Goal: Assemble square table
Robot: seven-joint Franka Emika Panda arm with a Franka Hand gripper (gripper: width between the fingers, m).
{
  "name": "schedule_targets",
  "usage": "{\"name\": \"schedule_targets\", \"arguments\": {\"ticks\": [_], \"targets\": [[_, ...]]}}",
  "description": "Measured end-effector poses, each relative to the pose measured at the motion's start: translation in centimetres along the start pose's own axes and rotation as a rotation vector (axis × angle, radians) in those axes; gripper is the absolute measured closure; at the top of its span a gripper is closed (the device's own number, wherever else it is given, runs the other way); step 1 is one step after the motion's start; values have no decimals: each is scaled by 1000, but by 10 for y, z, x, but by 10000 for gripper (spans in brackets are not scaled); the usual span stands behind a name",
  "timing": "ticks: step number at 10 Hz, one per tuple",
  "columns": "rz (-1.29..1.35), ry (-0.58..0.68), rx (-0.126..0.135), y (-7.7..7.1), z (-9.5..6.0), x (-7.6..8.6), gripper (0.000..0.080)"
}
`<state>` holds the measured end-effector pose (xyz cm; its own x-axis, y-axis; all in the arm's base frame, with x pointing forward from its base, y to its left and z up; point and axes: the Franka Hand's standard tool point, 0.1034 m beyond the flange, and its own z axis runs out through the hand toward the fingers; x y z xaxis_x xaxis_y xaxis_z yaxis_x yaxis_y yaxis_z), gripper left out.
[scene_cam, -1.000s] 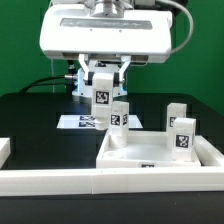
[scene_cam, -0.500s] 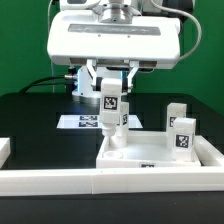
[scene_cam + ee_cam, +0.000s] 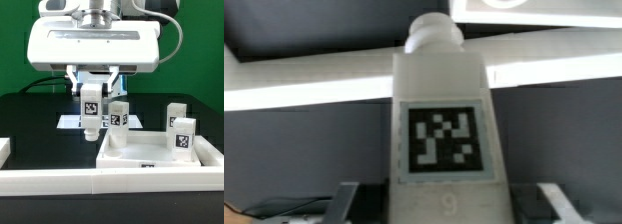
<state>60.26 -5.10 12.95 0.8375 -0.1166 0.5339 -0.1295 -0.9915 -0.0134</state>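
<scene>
The square table's white slab [image 3: 150, 152] lies at the exterior view's right, with its raised rim up. Three white tagged legs stand on or by it: one at its far left corner [image 3: 119, 114], two at the right [image 3: 176, 114] [image 3: 184, 136]. My gripper [image 3: 91, 95] is shut on a fourth leg [image 3: 91, 112], which hangs upright just left of the slab's far corner, above the black table. In the wrist view this leg [image 3: 445, 110] fills the middle, tag facing the camera, with my gripper [image 3: 452, 205] at its base.
A long white rail wall [image 3: 100, 182] runs along the front, and a short piece [image 3: 4, 150] sits at the left. The marker board [image 3: 72, 122] lies flat behind the held leg. A black table surrounds everything.
The gripper carried the leg first toward the exterior view's right, then back to the left and slightly lower. The slab and the other legs have not moved.
</scene>
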Motion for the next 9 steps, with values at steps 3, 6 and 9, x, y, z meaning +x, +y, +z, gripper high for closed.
{"name": "schedule_targets", "arguments": {"ticks": [3, 6, 9], "targets": [[43, -14, 45, -16, -2, 4, 508], [29, -16, 33, -23, -2, 2, 508], [15, -7, 28, -29, 9, -7, 508]]}}
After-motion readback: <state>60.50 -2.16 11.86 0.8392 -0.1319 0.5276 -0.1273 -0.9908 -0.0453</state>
